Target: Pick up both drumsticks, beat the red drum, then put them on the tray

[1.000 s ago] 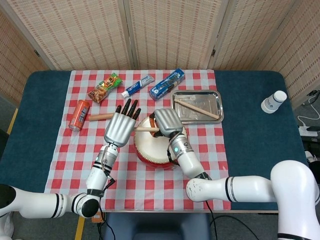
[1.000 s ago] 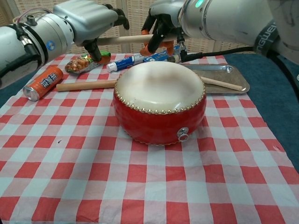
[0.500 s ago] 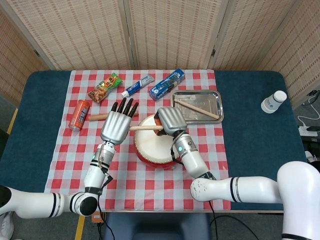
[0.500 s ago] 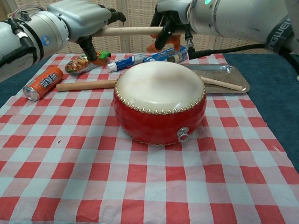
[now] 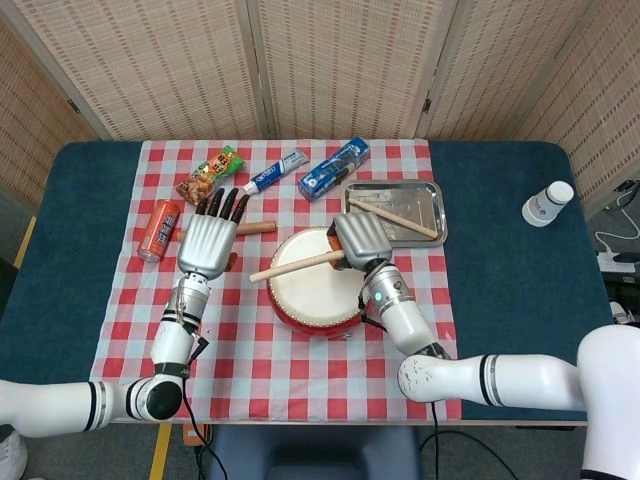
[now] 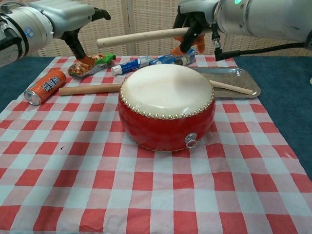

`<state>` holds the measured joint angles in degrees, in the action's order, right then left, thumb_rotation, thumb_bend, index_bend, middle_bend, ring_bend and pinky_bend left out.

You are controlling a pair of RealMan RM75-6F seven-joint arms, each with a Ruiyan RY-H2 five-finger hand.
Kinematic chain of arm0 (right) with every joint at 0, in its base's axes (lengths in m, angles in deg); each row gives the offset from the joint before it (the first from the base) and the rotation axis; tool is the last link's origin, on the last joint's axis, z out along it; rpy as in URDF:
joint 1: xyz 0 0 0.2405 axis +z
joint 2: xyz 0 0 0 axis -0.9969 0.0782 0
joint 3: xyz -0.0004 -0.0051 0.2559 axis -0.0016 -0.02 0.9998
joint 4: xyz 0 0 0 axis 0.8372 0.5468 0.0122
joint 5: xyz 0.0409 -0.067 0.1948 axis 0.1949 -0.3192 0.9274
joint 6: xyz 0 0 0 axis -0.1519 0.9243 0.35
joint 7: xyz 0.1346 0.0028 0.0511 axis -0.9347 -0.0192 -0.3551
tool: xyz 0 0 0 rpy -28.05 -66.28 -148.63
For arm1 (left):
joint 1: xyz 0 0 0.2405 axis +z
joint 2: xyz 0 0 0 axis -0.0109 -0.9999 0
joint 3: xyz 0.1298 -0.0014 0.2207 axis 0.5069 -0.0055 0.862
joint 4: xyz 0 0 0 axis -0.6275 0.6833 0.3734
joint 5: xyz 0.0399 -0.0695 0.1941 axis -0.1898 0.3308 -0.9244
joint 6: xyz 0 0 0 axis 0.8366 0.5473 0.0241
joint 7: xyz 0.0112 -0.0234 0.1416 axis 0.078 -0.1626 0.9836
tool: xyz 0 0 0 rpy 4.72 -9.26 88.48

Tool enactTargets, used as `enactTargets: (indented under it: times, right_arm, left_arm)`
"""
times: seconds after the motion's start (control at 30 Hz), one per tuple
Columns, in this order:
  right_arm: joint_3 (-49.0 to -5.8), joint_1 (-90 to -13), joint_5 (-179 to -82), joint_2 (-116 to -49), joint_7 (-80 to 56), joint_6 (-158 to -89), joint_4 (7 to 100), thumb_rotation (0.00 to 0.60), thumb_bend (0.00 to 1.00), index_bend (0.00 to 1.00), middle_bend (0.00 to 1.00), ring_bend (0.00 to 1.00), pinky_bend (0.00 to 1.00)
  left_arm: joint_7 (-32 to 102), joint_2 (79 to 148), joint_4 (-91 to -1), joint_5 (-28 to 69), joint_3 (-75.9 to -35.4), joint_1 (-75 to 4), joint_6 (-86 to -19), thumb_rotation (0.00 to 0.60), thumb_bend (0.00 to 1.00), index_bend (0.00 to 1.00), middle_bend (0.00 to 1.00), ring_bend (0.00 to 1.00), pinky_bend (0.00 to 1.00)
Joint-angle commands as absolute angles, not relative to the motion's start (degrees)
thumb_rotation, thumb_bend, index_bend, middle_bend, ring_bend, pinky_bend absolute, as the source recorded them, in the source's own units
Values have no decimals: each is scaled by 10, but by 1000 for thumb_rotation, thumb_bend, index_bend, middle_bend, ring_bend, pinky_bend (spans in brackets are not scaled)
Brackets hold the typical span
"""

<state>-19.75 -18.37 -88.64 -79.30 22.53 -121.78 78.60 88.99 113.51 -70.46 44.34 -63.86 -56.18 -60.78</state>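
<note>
The red drum (image 5: 312, 290) (image 6: 165, 109) stands mid-table on the checked cloth. My right hand (image 5: 362, 238) (image 6: 196, 18) grips a wooden drumstick (image 5: 298, 265) (image 6: 146, 36) by one end; the stick hangs above the drumhead, pointing left. Further left, my left hand (image 5: 210, 242) (image 6: 61, 17) is raised with its fingers spread and holds nothing. Below it a second drumstick (image 5: 256, 227) (image 6: 90, 89) lies on the cloth beside the drum. Another stick (image 5: 395, 217) (image 6: 230, 87) lies in the metal tray (image 5: 428, 192) (image 6: 243, 74) at the right.
An orange can (image 5: 158, 230) (image 6: 45, 86) lies at the left. A snack bag (image 5: 207, 175), a toothpaste tube (image 5: 275, 172) and a blue box (image 5: 335, 168) line the back of the cloth. A white cup (image 5: 548, 203) stands on the blue table at far right.
My left hand has drawn away to the left, clear of the held stick. My right hand has shifted right and kept the stick above the drum.
</note>
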Motion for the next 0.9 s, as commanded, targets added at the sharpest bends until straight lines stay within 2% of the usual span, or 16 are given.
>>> enactTargets:
  times: [0.03,0.3,0.47,0.9]
  right_arm:
    - [-204,-207,-899,-763,213,-1216,799,600,295,1000,878,810,633]
    - [-210,-241,-914,-738,177,-1190,760,600,295,1000,878,810,633]
    - [-212,-253,-909,-744,157,-1160,695,600,296,1000,878,810,633]
    - [-236,-226,-875,-865,190,-1054,416,600,295,1000,878,805,633]
  left_arm:
    - [868,1121,-699,456,-639,-550,-595,600,235,0,0,0,154]
    - [836,1103,-696,440,-626,-531,-590,600,235,0,0,0,155]
    - [806,1087,-702,417,-617,-511,-595,600,235,0,0,0,155]
    - [724,1038,-733,359,-605,-456,-606,600,233,0,0,0,155]
